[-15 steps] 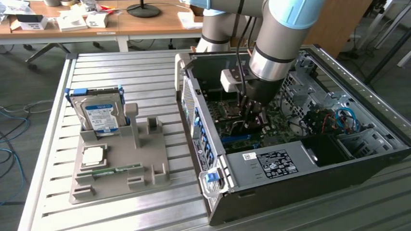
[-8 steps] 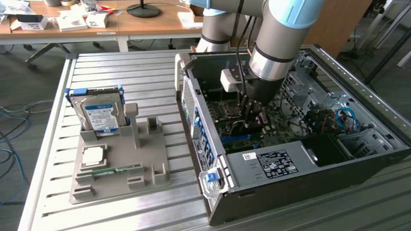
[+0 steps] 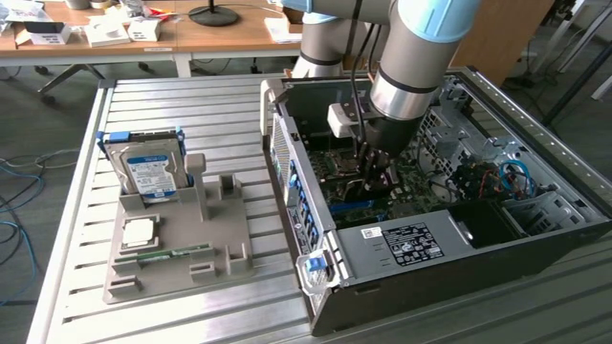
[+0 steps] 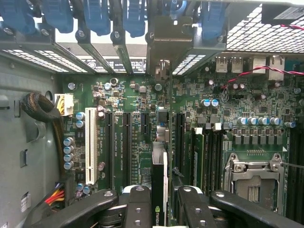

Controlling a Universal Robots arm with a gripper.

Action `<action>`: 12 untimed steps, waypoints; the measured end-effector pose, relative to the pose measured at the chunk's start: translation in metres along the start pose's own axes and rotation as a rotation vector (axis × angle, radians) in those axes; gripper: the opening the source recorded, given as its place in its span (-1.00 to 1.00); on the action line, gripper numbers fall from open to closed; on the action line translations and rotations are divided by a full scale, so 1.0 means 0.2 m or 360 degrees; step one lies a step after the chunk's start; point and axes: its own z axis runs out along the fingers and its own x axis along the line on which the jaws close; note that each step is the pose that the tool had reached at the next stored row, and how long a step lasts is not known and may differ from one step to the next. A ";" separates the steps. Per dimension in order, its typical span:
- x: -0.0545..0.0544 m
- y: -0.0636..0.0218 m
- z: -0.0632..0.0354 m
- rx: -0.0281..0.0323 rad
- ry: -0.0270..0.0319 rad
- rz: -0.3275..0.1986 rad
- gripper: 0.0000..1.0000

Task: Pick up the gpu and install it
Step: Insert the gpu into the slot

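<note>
Installation is under way: your hand (image 4: pixel 160 202) is pinching the gpu (image 4: pixel 159 171) edge-on inside the open case (image 3: pixel 449 287), lying along the worktop's (image 3: pixel 191 107) edge at the exterior view's right. The gpu is hanging over the board's (image 4: pixel 137 95) long slots; whether it is touching one I cannot tell. Seating is, I judge, calling for lining its lower edge over one slot and pressing straight down. On the holder (image 3: pixel 229 236) near the opposite edge, a drive (image 3: pixel 148 168) is standing upright and a memory stick (image 3: pixel 165 254) is standing on its long edge.
</note>
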 end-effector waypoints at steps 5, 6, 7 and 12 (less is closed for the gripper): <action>0.00 0.000 0.001 0.00000 0.00000 0.0000 -0.47; 0.00 0.000 0.001 -0.00001 0.00001 0.0000 -0.47; 0.00 0.000 0.001 -0.00001 0.00001 0.0000 -0.47; 0.00 0.000 0.001 -0.00002 0.00001 0.0000 -0.47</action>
